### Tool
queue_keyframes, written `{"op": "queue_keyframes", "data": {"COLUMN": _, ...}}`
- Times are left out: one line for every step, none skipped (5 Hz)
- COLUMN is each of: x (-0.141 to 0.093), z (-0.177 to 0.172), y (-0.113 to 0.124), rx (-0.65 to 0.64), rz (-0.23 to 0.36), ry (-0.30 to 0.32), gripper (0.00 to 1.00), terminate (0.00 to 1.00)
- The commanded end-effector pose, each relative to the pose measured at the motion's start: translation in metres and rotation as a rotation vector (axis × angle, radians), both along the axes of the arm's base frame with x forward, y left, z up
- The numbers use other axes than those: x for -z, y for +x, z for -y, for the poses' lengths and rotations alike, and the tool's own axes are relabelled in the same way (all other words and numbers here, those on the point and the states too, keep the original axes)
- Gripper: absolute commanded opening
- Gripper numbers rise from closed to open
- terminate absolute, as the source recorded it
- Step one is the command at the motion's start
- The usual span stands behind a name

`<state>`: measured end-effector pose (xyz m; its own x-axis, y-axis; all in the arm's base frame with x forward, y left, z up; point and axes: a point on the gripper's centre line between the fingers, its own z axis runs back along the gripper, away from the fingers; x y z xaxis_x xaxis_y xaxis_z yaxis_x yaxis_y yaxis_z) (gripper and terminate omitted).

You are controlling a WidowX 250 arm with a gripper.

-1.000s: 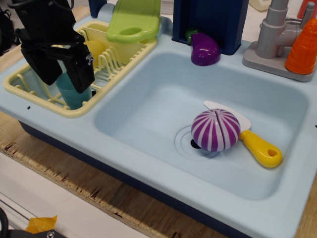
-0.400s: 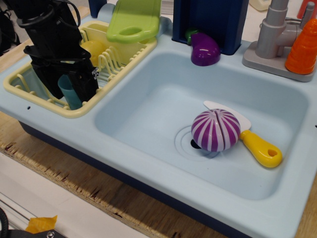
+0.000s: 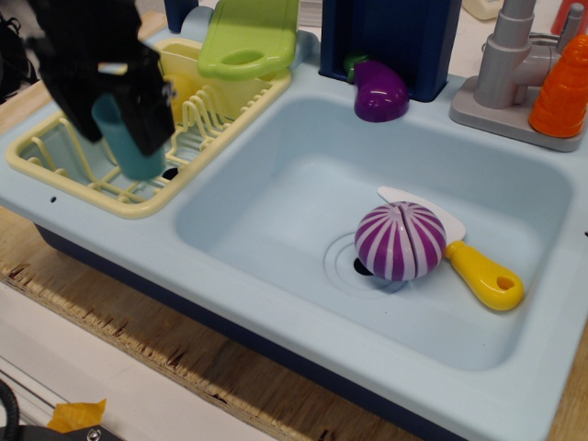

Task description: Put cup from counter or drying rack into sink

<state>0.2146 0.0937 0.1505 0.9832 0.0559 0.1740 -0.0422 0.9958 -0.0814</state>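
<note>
The teal-blue cup (image 3: 129,142) is held between the black fingers of my gripper (image 3: 118,115), lifted a little above the slatted floor of the pale yellow drying rack (image 3: 83,179) at the left. The gripper is shut on the cup and blurred by motion. The light blue sink (image 3: 276,211) lies to the right of the rack, with a round drain (image 3: 363,266) near its middle. The light blue counter (image 3: 147,243) surrounds the basin.
In the sink lie a purple striped onion (image 3: 401,241) and a toy knife with a yellow handle (image 3: 482,274). A lime green piece (image 3: 246,37) rests on the rack's far end. A purple eggplant (image 3: 380,90), grey faucet (image 3: 510,64) and orange carrot (image 3: 562,87) stand behind the basin.
The gripper went down around the cup in the rack, closed on it, and has now lifted it upward off the rack floor.
</note>
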Motion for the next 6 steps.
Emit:
{"op": "queue_keyframes", "data": {"x": -0.059, "z": 0.027, "y": 0.01, "rx": 0.03, "rz": 0.127, "ry": 0.091, "gripper": 0.0, "terminate": 0.0}}
{"op": "queue_keyframes", "data": {"x": -0.064, "z": 0.056, "y": 0.012, "rx": 0.07, "rz": 0.114, "ry": 0.045, "gripper": 0.0, "terminate": 0.0}}
{"op": "queue_keyframes", "data": {"x": -0.059, "z": 0.076, "y": 0.008, "rx": 0.062, "rz": 0.086, "ry": 0.001, "gripper": 1.0, "terminate": 0.0}}
{"op": "queue_keyframes", "data": {"x": -0.049, "z": 0.084, "y": 0.002, "rx": 0.017, "rz": 0.026, "ry": -0.064, "gripper": 1.0, "terminate": 0.0}}
{"op": "queue_keyframes", "data": {"x": -0.049, "z": 0.084, "y": 0.002, "rx": 0.017, "rz": 0.026, "ry": -0.064, "gripper": 1.0, "terminate": 0.0}}
{"op": "queue_keyframes", "data": {"x": -0.049, "z": 0.084, "y": 0.002, "rx": 0.017, "rz": 0.026, "ry": -0.064, "gripper": 1.0, "terminate": 0.0}}
